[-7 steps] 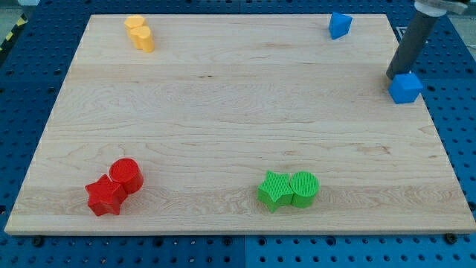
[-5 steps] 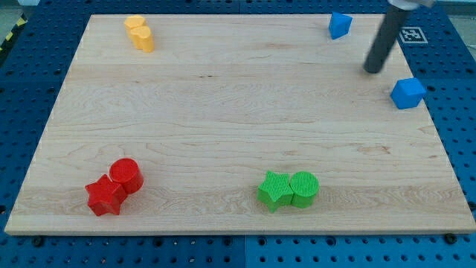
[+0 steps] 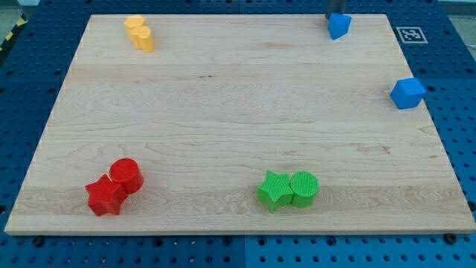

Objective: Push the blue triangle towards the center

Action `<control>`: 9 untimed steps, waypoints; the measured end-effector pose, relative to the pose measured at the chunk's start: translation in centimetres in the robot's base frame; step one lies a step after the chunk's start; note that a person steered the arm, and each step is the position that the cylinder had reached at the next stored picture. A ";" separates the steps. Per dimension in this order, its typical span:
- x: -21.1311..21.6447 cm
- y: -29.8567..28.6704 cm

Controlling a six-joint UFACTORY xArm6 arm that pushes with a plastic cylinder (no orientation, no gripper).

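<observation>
The blue triangle sits at the view's top edge of the wooden board, right of the middle. My tip shows as a short dark stub at the view's top, right behind the triangle's upper left side, touching or nearly touching it. A blue cube sits at the board's right edge, well apart from my tip.
Two yellow blocks stand together at the top left. A red cylinder and a red star touch at the bottom left. A green star and a green cylinder touch at the bottom middle.
My tip has left the blue cube at the right edge and moved up and left to just behind the blue triangle. The cube has shifted and turned slightly; no other block has visibly moved.
</observation>
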State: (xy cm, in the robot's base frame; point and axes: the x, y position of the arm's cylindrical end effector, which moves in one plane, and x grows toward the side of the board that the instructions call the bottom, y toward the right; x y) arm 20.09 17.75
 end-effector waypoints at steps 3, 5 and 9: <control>1.2 1.9; 3.8 2.8; 5.1 -0.1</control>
